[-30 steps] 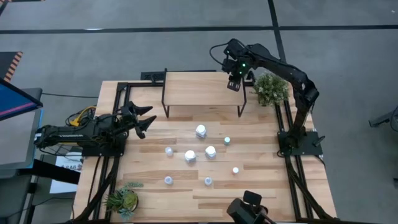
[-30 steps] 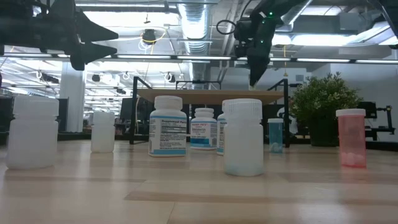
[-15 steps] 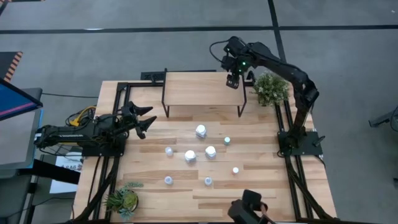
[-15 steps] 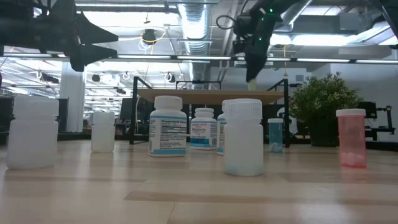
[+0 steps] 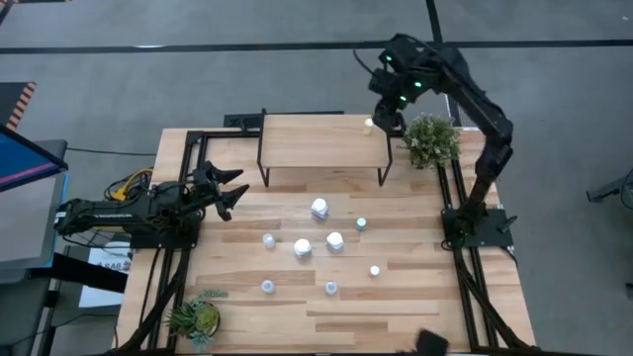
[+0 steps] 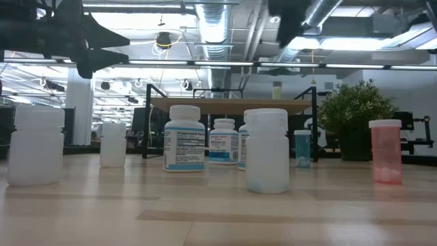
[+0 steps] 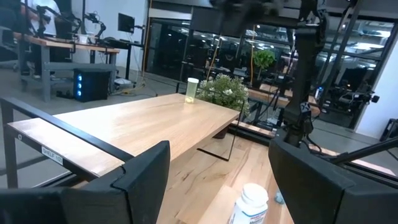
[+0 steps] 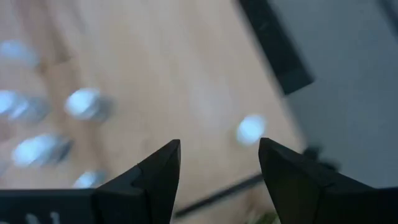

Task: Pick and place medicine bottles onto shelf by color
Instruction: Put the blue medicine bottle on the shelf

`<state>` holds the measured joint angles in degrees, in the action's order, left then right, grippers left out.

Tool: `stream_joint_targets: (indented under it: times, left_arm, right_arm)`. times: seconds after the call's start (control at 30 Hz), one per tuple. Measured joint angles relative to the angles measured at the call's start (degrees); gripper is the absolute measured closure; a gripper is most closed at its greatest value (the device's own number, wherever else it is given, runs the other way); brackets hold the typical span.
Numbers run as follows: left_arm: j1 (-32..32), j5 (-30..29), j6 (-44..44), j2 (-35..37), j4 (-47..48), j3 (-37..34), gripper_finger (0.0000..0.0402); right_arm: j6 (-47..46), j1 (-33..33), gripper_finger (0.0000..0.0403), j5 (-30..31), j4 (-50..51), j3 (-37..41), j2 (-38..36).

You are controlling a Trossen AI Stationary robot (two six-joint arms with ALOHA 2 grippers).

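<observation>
**1 bottle on the shelf, right arm clear above it**

A small pale bottle stands upright at the shelf's far right corner, close to the edge. The right gripper hangs above and just beyond it, fingers spread and empty; its wrist view shows both fingers apart with nothing between them. The left gripper waits at the table's left side, also spread wide and empty, facing the shelf.

The remaining bottles sit on the table in front of the shelf: 8 show from above, in a loose cluster. In the low view a white bottle, 2 blue-labelled ones and an orange one stand near the camera.

Judging the step: the release looks done, so the next job is likely a fresh pick. It would go best by lifting straight up before swinging, so the fingers do not brush the placed bottle off its corner. The next bottle of another colour wants a separate spot along the shelf, set back from the rim.

Room: most of the shelf top is bare. A plant sits just beside the shelf's right end, crowding that side. The cluster is spaced enough for a descent from above.
</observation>
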<state>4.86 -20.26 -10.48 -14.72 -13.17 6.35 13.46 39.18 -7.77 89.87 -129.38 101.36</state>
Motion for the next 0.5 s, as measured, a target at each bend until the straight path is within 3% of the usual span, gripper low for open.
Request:
stream_joint_targets:
  times: [0.23, 0.5]
  left_arm:
    - [0.0, 2.0, 0.0, 0.0, 0.0, 0.0, 0.0141]
    - [0.0, 2.4, 0.6, 0.0, 0.0, 0.0, 0.0141]
  right_arm:
    - [-7.8, -4.8, 0.0164, -1.8, -0.1, 8.1, -13.8]
    - [-27.6, -19.0, 0.0165, 1.7, -0.9, 26.7, -31.3]
